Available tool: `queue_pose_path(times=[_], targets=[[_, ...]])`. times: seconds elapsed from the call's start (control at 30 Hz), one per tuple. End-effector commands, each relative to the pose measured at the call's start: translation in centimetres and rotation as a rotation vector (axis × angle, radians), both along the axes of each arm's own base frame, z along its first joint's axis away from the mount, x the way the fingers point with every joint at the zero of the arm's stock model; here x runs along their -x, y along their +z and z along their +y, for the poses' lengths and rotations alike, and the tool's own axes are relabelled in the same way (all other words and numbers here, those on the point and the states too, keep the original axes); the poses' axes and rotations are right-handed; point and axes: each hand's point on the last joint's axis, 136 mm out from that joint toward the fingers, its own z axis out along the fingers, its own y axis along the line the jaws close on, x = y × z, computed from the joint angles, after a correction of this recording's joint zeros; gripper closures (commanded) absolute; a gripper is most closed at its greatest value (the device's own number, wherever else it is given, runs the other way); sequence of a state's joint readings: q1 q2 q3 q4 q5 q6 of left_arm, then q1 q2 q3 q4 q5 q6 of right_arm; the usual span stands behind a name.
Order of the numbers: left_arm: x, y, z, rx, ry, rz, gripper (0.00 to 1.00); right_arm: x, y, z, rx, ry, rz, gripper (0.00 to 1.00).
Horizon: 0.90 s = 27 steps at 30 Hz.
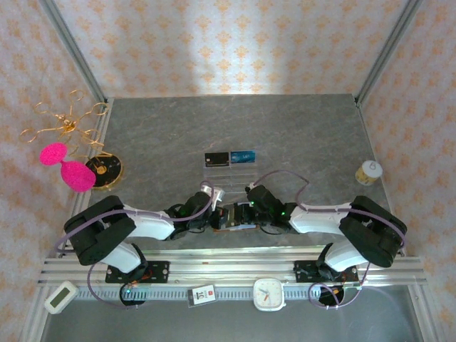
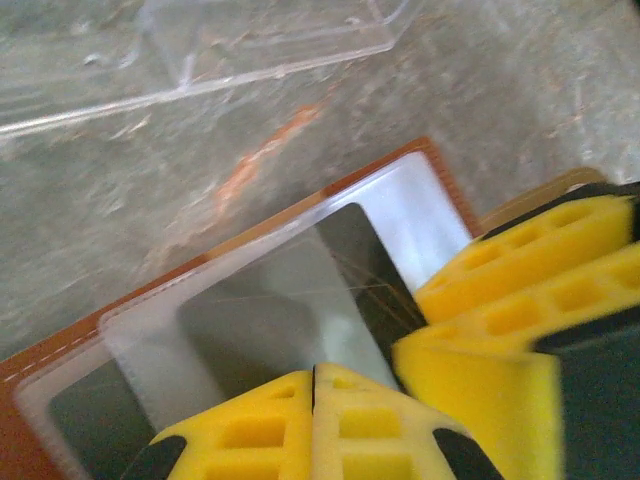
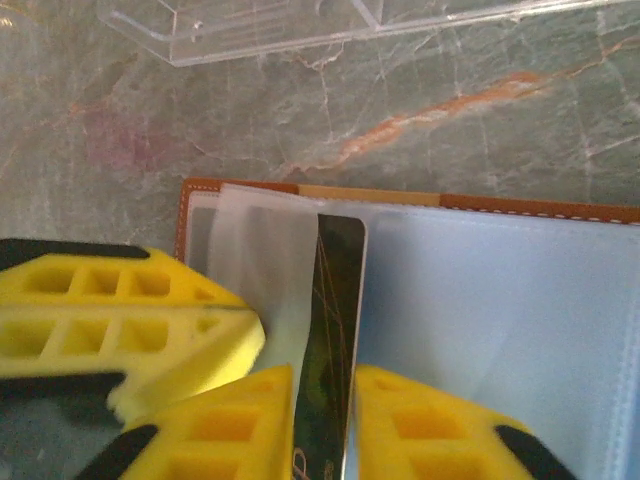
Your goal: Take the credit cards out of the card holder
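The brown card holder [image 1: 239, 226] lies open near the table's front edge, under both grippers. My left gripper [image 2: 315, 375] is shut, its tips resting on the holder's clear sleeve [image 2: 240, 310], with the brown rim [image 2: 30, 372] alongside. My right gripper [image 3: 325, 375] straddles a dark credit card [image 3: 338, 300] that stands on edge, half out of the holder [image 3: 250, 187]. Its jaws are slightly apart, looser than the card's thickness. A black credit card [image 1: 216, 158] and a blue one [image 1: 243, 156] lie in the clear plastic tray farther back.
A clear plastic tray [image 1: 231, 172] sits just beyond the holder [image 2: 200, 50] [image 3: 300, 25]. A small cup [image 1: 368, 172] is at right. Pink shapes [image 1: 68, 167], gold wire [image 1: 64, 121] and a dark disc [image 1: 105, 169] are at left. A clock [image 1: 269, 293] rests on the front rail.
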<state>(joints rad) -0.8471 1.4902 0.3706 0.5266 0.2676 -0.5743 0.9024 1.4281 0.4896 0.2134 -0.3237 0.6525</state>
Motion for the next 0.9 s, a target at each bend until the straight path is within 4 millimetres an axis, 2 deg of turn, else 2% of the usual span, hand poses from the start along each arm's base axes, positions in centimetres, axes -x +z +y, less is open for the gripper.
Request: queue_pose_path(times=[0.0,0.27,0.4,0.47,0.5,0.53,0.87], targets=[[0.0,-0.7,1.1,-0.027,0.017,-0.009,1.00,0.1,-0.8,-1.0,0.003,-0.021,0.031,0.75],[0.4,-1.0,1.0,-0.007,0.015,0.009,1.00,0.3,-1.6,-0.4,-0.016,-0.008,0.059,0.75],[0.7,-1.3,1.0,0.011,0.015,0.021,1.00,0.2,-1.8,-0.3,-0.012,-0.007,0.067,0.84],[0.8,-1.3,1.0,0.028,0.025,0.037,1.00,0.1,-1.6,-0.4,-0.009,-0.016,0.058,0.94],[0.8,-1.3,1.1,0.033,0.031,0.039,1.00,-0.1,-1.6,-0.7,0.002,-0.029,0.051,0.99],[0.8,-1.2,1.3,0.039,0.039,0.037,1.00,-0.3,-1.5,-1.2,0.012,-0.048,0.039,1.00],[0.7,-0.8,2.0,0.046,0.057,0.024,1.00,0.3,-0.9,-3.7,0.038,-0.101,0.021,1.00]])
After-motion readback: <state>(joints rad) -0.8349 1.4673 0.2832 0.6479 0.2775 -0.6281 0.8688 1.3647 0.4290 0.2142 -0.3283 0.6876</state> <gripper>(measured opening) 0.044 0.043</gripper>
